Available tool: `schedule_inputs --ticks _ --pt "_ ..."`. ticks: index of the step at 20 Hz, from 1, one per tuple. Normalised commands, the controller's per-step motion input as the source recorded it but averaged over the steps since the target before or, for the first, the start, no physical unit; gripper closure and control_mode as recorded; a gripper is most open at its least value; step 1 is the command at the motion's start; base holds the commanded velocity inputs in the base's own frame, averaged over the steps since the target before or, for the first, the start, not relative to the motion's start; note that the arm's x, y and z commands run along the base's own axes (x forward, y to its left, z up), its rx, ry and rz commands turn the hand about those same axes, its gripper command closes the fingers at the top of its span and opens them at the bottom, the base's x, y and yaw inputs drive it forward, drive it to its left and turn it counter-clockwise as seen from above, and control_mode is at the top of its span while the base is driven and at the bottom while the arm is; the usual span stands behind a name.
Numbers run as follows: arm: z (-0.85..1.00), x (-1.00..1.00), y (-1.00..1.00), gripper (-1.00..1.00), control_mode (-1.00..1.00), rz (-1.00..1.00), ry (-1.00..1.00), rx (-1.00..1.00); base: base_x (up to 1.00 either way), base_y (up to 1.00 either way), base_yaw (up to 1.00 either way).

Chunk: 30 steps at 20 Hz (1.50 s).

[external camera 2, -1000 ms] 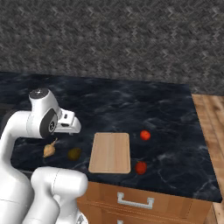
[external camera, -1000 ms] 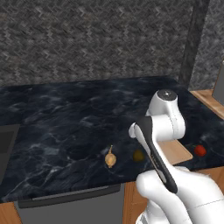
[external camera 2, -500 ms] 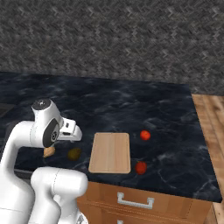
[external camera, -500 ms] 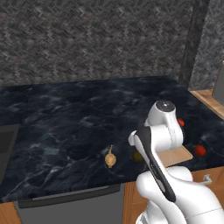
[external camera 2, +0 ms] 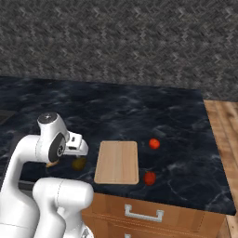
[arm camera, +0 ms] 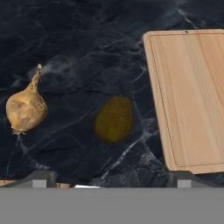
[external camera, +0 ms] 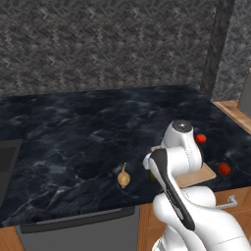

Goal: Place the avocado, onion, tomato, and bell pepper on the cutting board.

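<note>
Since the earlier frame the white arm has lowered and folded forward, so its hand now hangs low over the front part of the dark marbled tabletop (external camera 2: pixel 176 116), just left of the cutting board (external camera 2: pixel 117 161) in the right base view. The fingers (arm camera: pixel 39 178) are spread wide apart and hold nothing; their two dark tips show at the lower left and lower right of the hand view, with the avocado between and above them.

In the hand view the avocado (arm camera: pixel 113 119), a dark olive oval, lies on the tabletop at the centre of the frame. The onion (arm camera: pixel 25 109), tan with a thin pointed stem, lies at the left, apart from the avocado. The cutting board fills the right side, its long edge near the avocado but not touching it.

In the right base view two small red round items lie right of the board: one (external camera 2: pixel 154 143) beside its far right corner, the other (external camera 2: pixel 149 178) beside its near right corner. Which is the tomato and which the bell pepper cannot be told. The board carries nothing.
</note>
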Motion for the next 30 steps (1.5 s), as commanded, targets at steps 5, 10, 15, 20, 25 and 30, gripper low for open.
schedule_inputs --ticks 5,10,15,20,25,30 --pt "-0.29 0.06 0.0 -1.0 -1.0 0.0 0.01 0.0 0.0 0.0 0.0" --pt "-0.3 0.05 0.0 -1.0 -1.0 0.0 0.0 0.0 0.0 0.0 0.0" --pt "-0.3 0.08 0.0 -1.0 -1.0 0.0 0.0 0.0 0.0 0.0 0.0" --pt "-0.27 0.13 0.0 -1.0 -1.0 0.0 0.0 0.0 0.0 0.0 0.0" --pt "-0.32 0.1 0.0 -1.0 -1.0 0.0 0.0 0.0 0.0 0.0 0.0" --pt "-0.39 0.1 0.0 -1.0 -1.0 0.0 0.03 0.0 0.0 0.0 0.0"
